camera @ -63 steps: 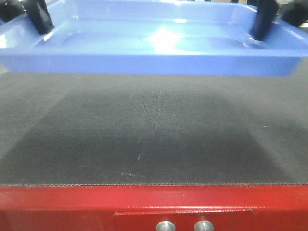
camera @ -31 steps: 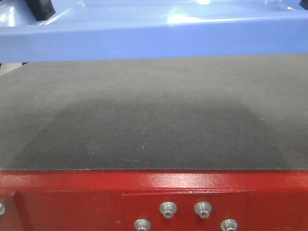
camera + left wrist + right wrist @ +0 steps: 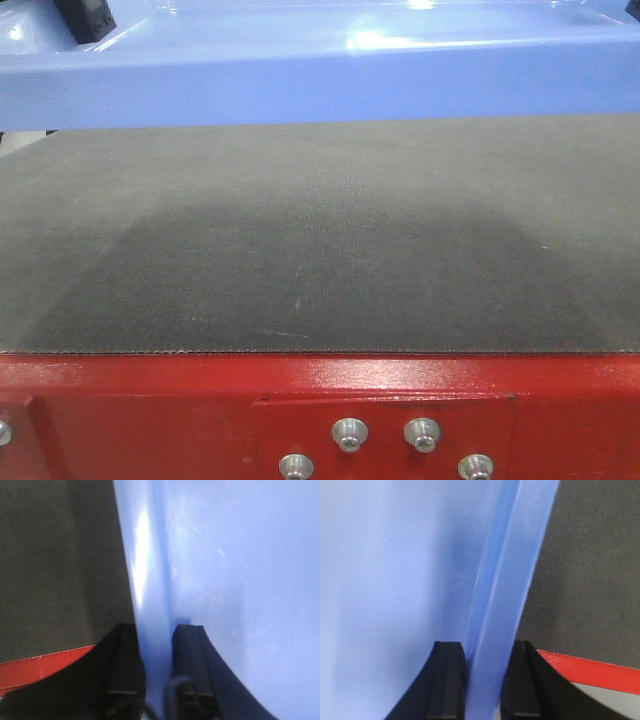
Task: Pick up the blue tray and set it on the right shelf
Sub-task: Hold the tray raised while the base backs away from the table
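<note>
The blue tray (image 3: 320, 85) is held level above the dark-matted table, across the top of the front view. My left gripper (image 3: 157, 645) is shut on the tray's left rim (image 3: 150, 580), one finger outside and one inside. Its dark finger (image 3: 85, 18) shows at the top left of the front view. My right gripper (image 3: 485, 652) is shut on the tray's right rim (image 3: 512, 580) in the same way. The tray's floor fills much of both wrist views. The right shelf is out of view.
The dark woven mat (image 3: 320, 240) covers the table under the tray. The table's red metal front frame (image 3: 150, 410) with several bolts runs along the bottom of the front view. The red edge also shows in the left wrist view (image 3: 45, 667) and the right wrist view (image 3: 590, 670).
Since a second ago the tray has risen in the front view, and more of the red frame and its bolts shows. Nothing has changed over the last half second.
</note>
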You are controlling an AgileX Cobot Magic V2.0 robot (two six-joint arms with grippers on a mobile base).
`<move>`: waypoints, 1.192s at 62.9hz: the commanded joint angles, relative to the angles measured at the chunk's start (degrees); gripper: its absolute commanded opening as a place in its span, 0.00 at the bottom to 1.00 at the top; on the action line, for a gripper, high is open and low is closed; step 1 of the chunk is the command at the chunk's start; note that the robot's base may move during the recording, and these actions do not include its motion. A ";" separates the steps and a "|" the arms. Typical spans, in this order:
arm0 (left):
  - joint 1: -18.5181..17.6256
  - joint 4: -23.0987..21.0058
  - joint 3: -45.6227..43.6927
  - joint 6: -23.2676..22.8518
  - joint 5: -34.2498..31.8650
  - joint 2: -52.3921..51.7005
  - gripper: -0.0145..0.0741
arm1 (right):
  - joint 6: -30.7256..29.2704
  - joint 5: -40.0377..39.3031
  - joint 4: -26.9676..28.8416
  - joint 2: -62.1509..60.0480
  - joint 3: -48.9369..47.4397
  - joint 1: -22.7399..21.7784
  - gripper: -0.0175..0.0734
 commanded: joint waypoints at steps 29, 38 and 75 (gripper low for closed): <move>-0.50 2.63 -1.72 2.39 7.14 -2.10 0.11 | -2.33 -0.82 -4.39 -1.71 -2.13 0.04 0.26; -0.50 2.63 -1.72 2.39 7.14 -2.10 0.11 | -2.33 -0.88 -4.39 -1.71 -2.13 0.04 0.26; -0.50 2.08 -1.72 2.39 7.14 -2.10 0.11 | -2.33 -0.81 -4.39 -1.71 -2.13 0.04 0.26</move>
